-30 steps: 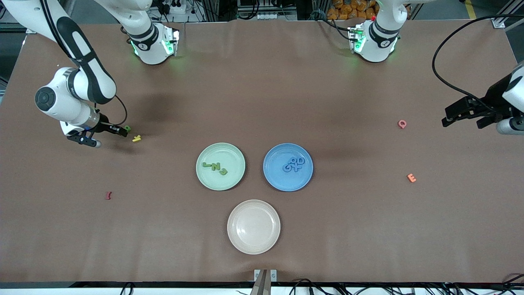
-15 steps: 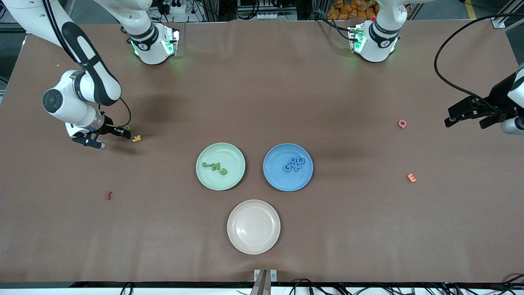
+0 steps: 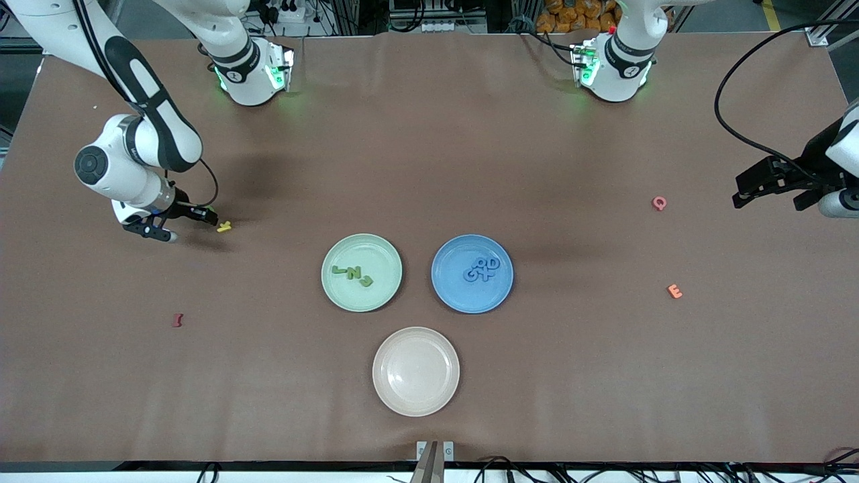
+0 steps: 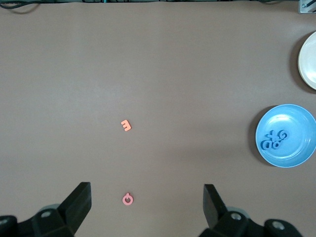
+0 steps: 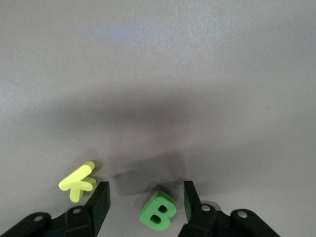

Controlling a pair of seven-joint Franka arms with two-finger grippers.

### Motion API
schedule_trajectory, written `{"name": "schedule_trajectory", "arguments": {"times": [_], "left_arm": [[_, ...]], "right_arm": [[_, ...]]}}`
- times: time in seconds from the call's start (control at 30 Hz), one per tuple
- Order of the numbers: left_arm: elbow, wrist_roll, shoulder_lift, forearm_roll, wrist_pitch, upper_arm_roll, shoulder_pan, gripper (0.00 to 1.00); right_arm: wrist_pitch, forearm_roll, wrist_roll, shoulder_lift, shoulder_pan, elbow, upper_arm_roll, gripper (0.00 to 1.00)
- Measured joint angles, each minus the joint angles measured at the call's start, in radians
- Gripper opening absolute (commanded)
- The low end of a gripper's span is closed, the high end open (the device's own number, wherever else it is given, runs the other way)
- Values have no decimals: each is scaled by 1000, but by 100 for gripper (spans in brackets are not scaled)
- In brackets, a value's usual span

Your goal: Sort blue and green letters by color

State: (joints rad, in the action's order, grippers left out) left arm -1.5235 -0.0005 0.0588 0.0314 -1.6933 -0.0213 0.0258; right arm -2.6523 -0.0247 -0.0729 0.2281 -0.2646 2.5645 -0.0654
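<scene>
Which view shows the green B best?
The right wrist view: the green B lies face up and readable between the right end effector's open fingers, beside a yellow K. In the front view that end effector covers the B. The left wrist view does not show it.

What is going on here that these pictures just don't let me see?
- Front view: the green B is hidden by the right gripper.
- Right wrist view: whether the fingers touch the B; a gap shows on each side.
- Front view: the blue letters lie close side by side.
- Dark red letter: too small to read.
</scene>
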Motion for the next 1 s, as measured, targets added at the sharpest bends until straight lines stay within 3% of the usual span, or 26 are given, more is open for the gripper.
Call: {"name": "schedule_trajectory", "arguments": {"times": [0.37,0.5,1.0], "left_arm": [[-1,0,12,0,-39,-2,1,100],[-2,0,17,0,-41,-2,1,100],[-2,-1,29,0,-57,-3,9,100]], "right_arm": [[-1,0,0,0,0,1,2,65],[-1,0,0,0,0,1,3,53],[-3,0,0,0,0,1,4,43]]}}
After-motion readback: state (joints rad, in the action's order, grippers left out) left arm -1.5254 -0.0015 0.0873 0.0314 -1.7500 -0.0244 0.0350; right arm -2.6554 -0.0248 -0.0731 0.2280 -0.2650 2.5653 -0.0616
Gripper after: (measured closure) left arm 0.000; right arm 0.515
